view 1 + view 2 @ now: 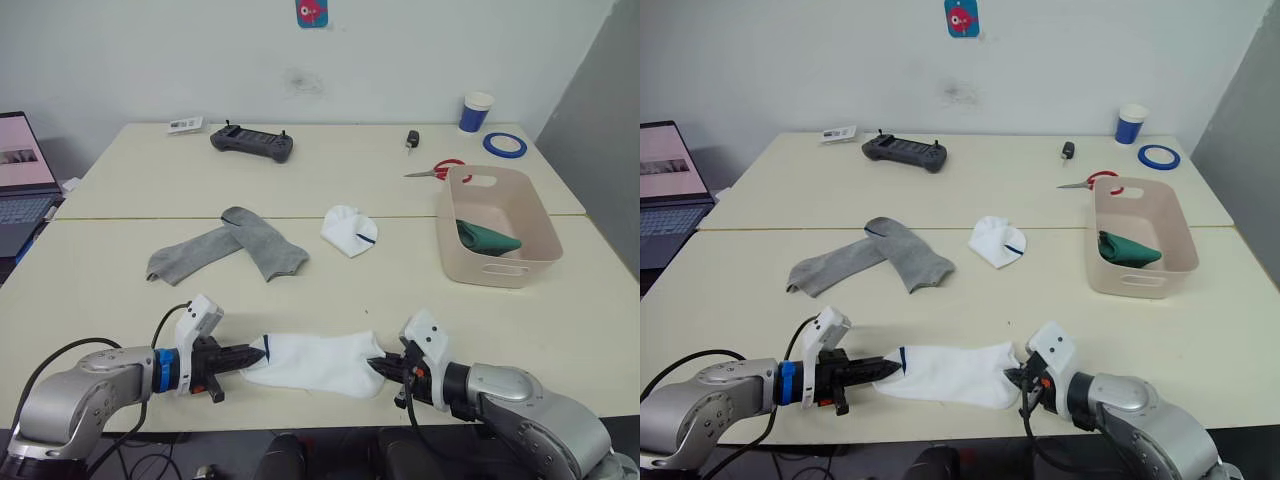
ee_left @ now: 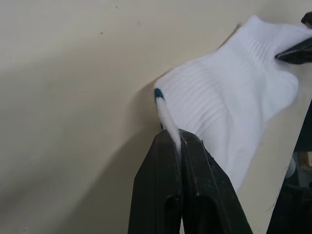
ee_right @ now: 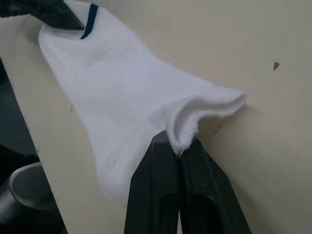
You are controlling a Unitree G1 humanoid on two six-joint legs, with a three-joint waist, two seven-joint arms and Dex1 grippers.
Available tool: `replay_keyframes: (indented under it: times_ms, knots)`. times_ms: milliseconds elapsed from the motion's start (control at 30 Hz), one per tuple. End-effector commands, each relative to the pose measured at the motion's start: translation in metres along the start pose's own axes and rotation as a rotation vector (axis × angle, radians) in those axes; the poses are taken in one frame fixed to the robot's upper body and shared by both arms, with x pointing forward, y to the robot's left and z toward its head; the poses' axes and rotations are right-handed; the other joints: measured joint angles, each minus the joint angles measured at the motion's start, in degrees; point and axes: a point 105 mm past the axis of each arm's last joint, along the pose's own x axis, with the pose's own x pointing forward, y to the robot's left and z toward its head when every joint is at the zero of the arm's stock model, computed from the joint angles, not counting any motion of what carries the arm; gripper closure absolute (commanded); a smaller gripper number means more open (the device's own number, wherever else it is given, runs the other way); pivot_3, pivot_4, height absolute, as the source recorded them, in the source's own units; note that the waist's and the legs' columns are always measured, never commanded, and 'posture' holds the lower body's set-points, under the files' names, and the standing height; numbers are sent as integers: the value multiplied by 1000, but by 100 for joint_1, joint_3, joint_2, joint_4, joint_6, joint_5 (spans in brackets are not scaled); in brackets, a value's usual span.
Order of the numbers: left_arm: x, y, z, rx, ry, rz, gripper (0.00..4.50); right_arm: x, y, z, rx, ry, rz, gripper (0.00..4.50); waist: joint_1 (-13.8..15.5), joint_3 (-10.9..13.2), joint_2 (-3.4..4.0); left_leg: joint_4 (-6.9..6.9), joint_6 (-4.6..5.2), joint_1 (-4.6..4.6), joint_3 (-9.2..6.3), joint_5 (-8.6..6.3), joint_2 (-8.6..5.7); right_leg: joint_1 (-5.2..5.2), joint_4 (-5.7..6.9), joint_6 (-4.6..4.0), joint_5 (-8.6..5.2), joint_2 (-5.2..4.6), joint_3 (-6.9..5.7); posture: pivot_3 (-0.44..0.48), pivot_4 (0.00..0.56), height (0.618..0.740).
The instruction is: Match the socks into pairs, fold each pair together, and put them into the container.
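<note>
White sock [image 1: 318, 362]: long axis nine-to-three on the surface, each end clamped in closed jaws, left gripper [image 1: 255, 354], right gripper [image 1: 380, 367].

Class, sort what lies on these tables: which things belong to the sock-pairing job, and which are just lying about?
Part of the job:
white sock, held by left gripper and right gripper
second white sock
two grey socks
green socks in the container

Just lying about:
black controller
scissors
blue tape roll
paper cup
laptop
</note>
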Motion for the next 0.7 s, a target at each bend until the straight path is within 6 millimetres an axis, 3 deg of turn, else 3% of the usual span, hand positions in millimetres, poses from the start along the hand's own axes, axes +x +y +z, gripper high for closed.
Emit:
replay_keyframes:
  times_ms: [33,133,233,400,567,633,700]
  knots:
    - [-1,-1,4,36,-12,14,4500,-1,-5,7,-28,-21,-27,4480,3,0,0,0,0,-1,-2,0,0,0,0,0,0,0,0,0,150,740]
    - [-2,0,4,3,-32,26,4500,-1,-5,4,-29,5,-15,4480,2,0,-1,1,0,-1,0,0,-1,0,0,0,0,0,0,0,150,740]
    - [-2,-3,5,37,-32,15,3848,-3,-7,3,-34,21,-18,3766,3,0,-1,1,0,-2,0,0,-2,0,0,0,0,0,-1,0,150,740]
    - [-14,2,3,40,-35,60,2364,-15,-9,7,-56,35,-9,2060,5,-1,0,1,0,0,0,0,-1,1,0,0,0,-1,1,0,150,740]
    - [-39,14,9,65,-73,130,780,-33,-26,28,-100,-8,-26,209,-11,-1,0,-1,1,4,3,-1,0,0,1,-2,0,0,-3,0,150,740]
    - [-47,19,24,91,-122,153,135,-37,-32,40,-116,-44,-31,0,1,0,0,-1,1,3,2,-1,0,0,1,-2,0,2,-8,0,150,740]
    - [-48,20,43,130,-174,154,15,-34,-38,55,-141,-100,-42,0,7,0,-1,0,1,1,2,-1,-1,0,-1,-2,0,3,-10,0,150,740]
